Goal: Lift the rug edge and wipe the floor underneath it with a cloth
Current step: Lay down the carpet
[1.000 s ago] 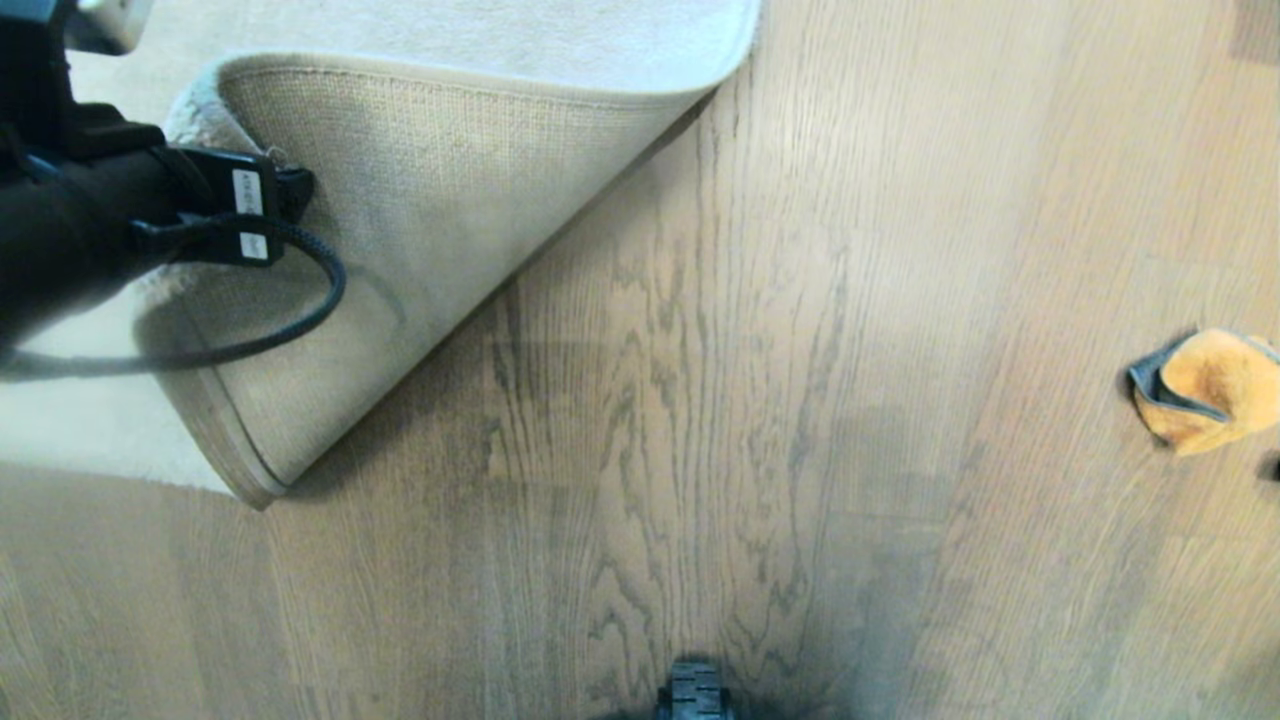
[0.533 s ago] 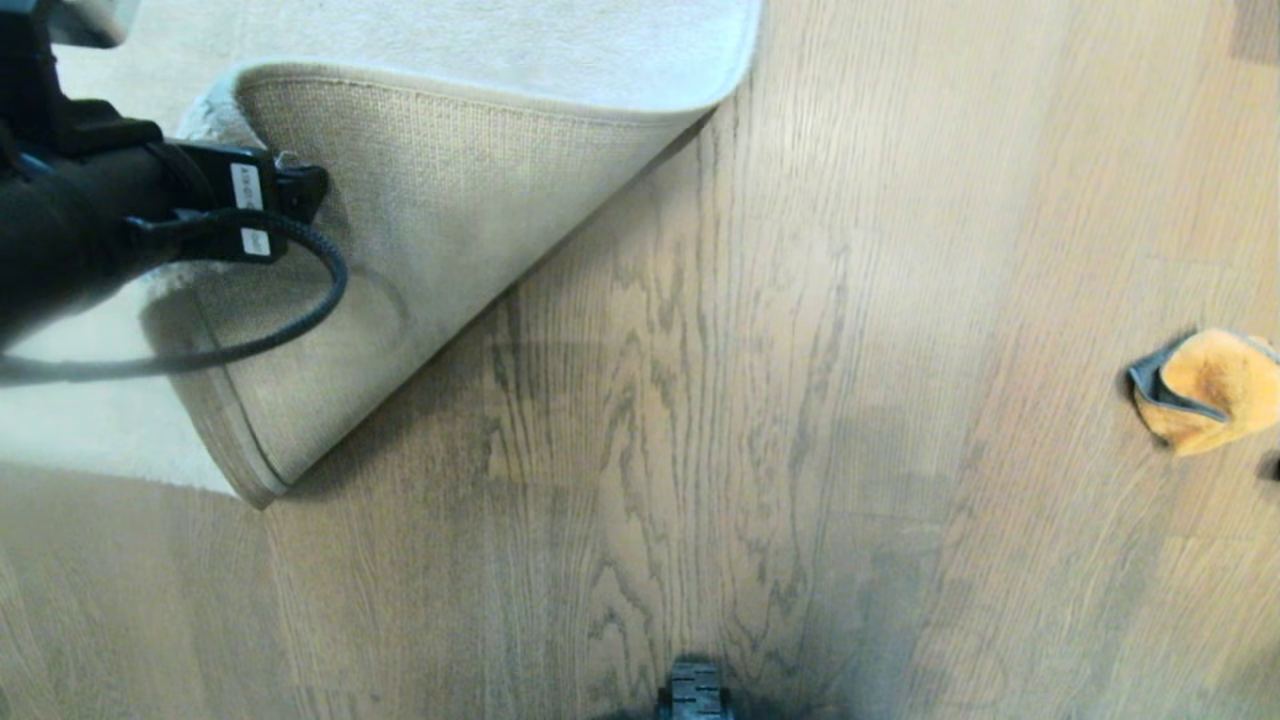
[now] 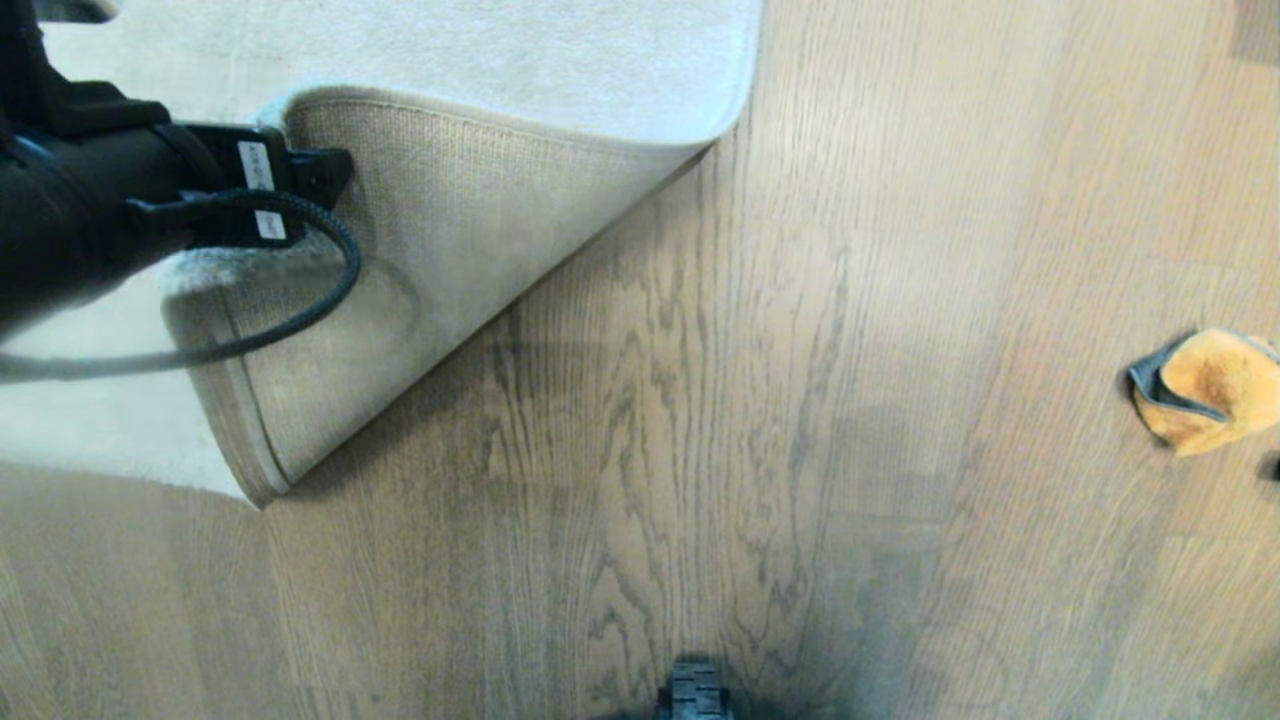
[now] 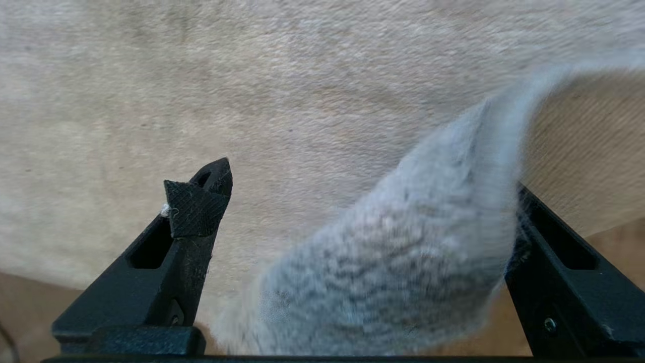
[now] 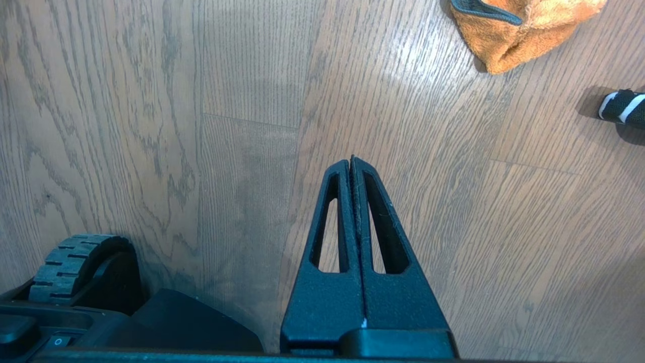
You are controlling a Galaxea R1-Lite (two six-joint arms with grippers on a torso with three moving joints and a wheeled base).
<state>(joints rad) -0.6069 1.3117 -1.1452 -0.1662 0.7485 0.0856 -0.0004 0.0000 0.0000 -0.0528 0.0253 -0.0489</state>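
Observation:
The rug edge (image 3: 450, 260) is folded back over the pale rug, so its woven tan backing faces up and the floor (image 3: 700, 450) beside it lies bare. My left gripper (image 4: 363, 201) is open at the fold. The fluffy corner (image 4: 403, 262) lies between the wide-apart fingers and leans on one of them. In the head view a finger of my left gripper shows against the backing. The orange cloth (image 3: 1210, 390) with dark trim lies on the planks far right. My right gripper (image 5: 351, 164) hangs shut and empty above the floor, short of the cloth (image 5: 519, 30).
A wheel of my base (image 3: 695, 690) shows at the near edge, also seen by the right wrist (image 5: 75, 262). A small black-and-white object (image 5: 622, 107) lies on the planks near the cloth.
My left arm has shifted right across the rug. The raised fold has moved right with it and sits lower and flatter. The cloth and right arm are unchanged.

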